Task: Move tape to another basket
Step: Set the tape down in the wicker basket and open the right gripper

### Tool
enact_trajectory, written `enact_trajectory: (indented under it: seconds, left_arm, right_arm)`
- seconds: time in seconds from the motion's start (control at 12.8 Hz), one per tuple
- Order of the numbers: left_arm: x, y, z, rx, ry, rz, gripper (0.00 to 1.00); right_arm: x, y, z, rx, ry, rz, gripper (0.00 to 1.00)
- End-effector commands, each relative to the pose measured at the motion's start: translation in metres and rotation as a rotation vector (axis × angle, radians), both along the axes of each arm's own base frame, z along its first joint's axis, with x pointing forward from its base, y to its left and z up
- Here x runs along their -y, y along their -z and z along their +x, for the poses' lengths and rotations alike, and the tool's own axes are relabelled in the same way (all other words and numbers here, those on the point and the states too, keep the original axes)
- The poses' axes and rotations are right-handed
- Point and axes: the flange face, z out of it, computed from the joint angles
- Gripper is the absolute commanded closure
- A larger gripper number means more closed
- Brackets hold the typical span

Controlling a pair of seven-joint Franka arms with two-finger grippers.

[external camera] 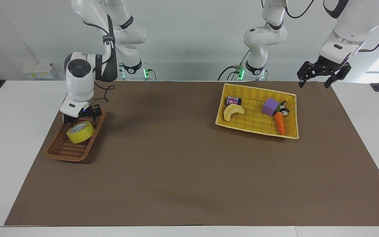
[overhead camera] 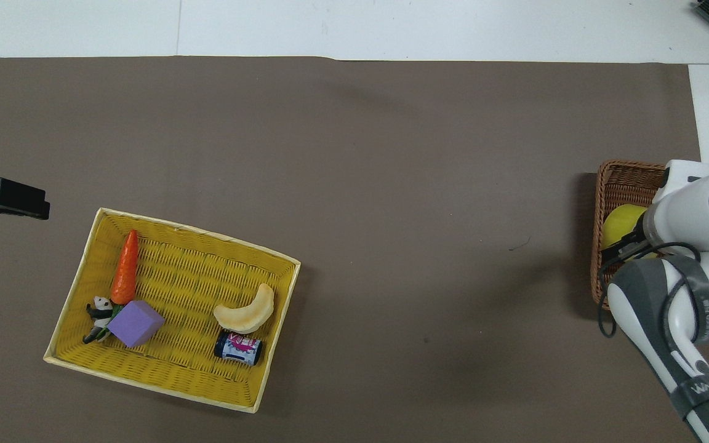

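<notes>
The tape [external camera: 80, 131], a yellow roll with a pale core, lies tilted in the small brown wicker basket [external camera: 65, 153] at the right arm's end of the table. It also shows in the overhead view [overhead camera: 620, 225], partly under the right arm, inside the basket [overhead camera: 625, 179]. My right gripper [external camera: 81, 118] is open and empty just above the basket's end nearer the robots, clear of the tape. My left gripper [external camera: 321, 75] is open and empty, held in the air over the mat's corner beside the yellow basket; it also shows in the overhead view [overhead camera: 4, 200].
A larger yellow woven basket [external camera: 255, 130] stands toward the left arm's end and holds a carrot toy [external camera: 280, 122], a purple block [external camera: 270, 107], a pale banana-shaped toy [external camera: 232, 111] and a small can [external camera: 233, 100]. A brown mat covers the table.
</notes>
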Motion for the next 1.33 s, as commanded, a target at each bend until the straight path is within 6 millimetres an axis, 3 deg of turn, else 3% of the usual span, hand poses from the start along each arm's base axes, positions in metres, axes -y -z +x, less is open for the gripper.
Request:
enact_trajectory:
  seconds: [0.0,0.39,0.63,0.86,1.1,1.25]
  left_arm:
    - [0.002,-0.01,-0.009,-0.009,-0.041,-0.01,0.0]
    - [-0.004,-0.009,-0.008,-0.005,-0.059,-0.011,0.0]
    - [-0.003,-0.009,-0.008,-0.006,-0.057,-0.011,0.0]
    - [-0.005,-0.009,-0.008,-0.005,-0.06,-0.011,0.0]
    - [-0.003,-0.009,-0.008,-0.006,-0.057,-0.011,0.0]
    - [-0.005,-0.009,-0.008,-0.005,-0.06,-0.011,0.0]
  right_arm:
    - [-0.007,-0.039,0.001,0.044,0.078,0.094,0.0]
    - [-0.056,-0.083,-0.004,0.18,0.352,0.199,0.0]
    - [-0.078,-0.121,0.006,0.135,0.609,0.284,0.0]
    - [-0.078,-0.181,0.012,0.15,0.664,0.304,0.0]
    - [-0.065,-0.239,-0.003,0.121,0.677,0.275,0.0]
    - [-0.06,-0.262,-0.013,0.113,0.686,0.246,0.0]
